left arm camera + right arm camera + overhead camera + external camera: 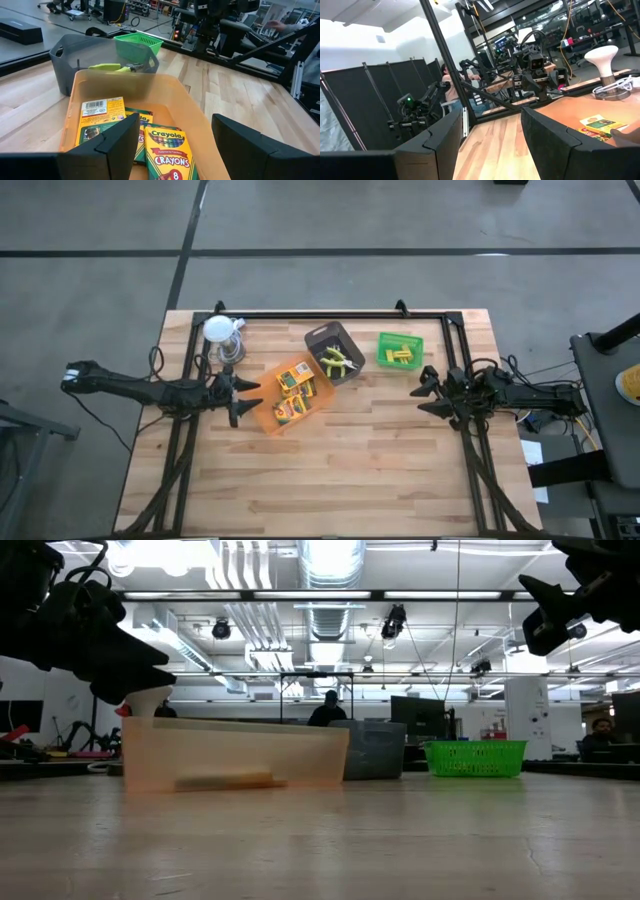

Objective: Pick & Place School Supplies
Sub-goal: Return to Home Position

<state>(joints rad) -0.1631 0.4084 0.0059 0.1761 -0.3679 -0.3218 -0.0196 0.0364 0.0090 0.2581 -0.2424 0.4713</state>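
Note:
Three yellow-green crayon boxes (294,393) lie flat in the orange tray (262,418); the left wrist view shows them as crayon boxes (165,152). Lime-handled pliers (337,361) lie in the dark grey tray (322,337). Yellow sticks (402,354) lie in the green tray (384,340). My left gripper (246,399) hangs open just above the orange tray's left end, fingers level and touching nothing. My right gripper (428,393) hangs open in the air right of the green tray, nothing between its fingers.
A white-topped metal object (222,338) stands at the back left, beside the left arm. A black frame (330,314) runs along the table's far edge and down both sides. Bare wood (330,480) fills the table's near half. People sit in the room beyond.

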